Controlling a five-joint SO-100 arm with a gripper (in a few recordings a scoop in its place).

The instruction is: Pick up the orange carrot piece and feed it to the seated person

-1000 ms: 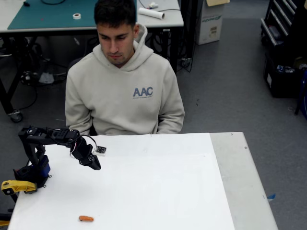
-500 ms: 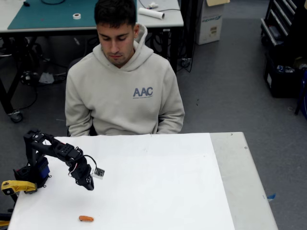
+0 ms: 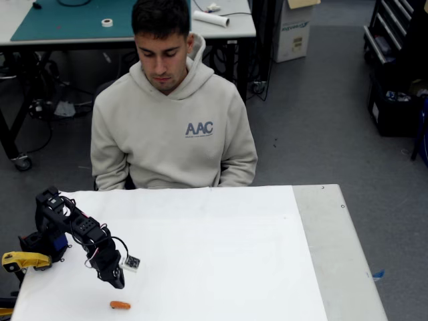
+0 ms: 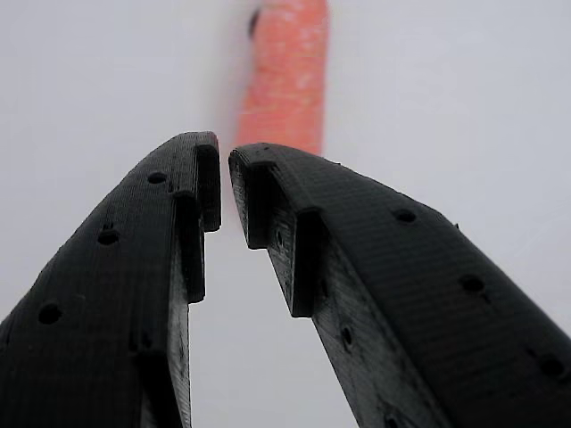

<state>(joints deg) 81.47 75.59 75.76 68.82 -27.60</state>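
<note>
The orange carrot piece (image 3: 120,305) lies on the white table (image 3: 221,261) near its front left edge. My black gripper (image 3: 118,283) hangs just above and slightly left of it, pointing down. In the wrist view the gripper (image 4: 224,178) has its two black fingertips almost together with nothing between them, and the carrot piece (image 4: 285,76) lies blurred on the table right beyond the tips. The seated person (image 3: 170,107) in a beige hoodie sits behind the table's far edge, looking down.
My arm's base (image 3: 43,244) stands at the table's left edge with a yellow clamp (image 3: 23,260) beside it. A bare grey strip (image 3: 341,261) runs along the table's right side. Another table with a green mat (image 3: 73,20) stands behind the person.
My gripper has swung down and toward the front of the table, from mid-height near the far left to just above the carrot piece. The carrot piece and the person have stayed put.
</note>
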